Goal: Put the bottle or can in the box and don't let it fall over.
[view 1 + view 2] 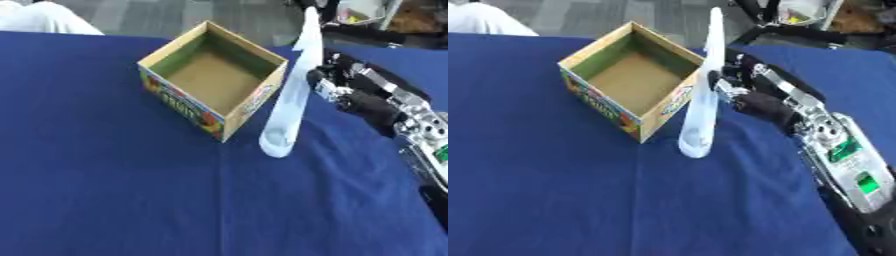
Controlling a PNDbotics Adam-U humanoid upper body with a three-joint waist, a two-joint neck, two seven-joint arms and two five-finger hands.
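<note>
Left eye view: tall pale bottle (289,95) stands upright on blue tablecloth (105,190), just right of the open, empty cardboard box (214,75).

Right eye view: right hand (750,92) sits against the bottle's right side, fingers open beside its middle. Left hand out of frame.

Pale bottle (289,107) upright beside open box (213,80).

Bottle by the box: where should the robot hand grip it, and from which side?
Likely mid-body, from the right. The bottle is tall, slim and upright, with the box close on its left. The right robot hand is already beside its middle; a grip there should limit tipping.
</note>
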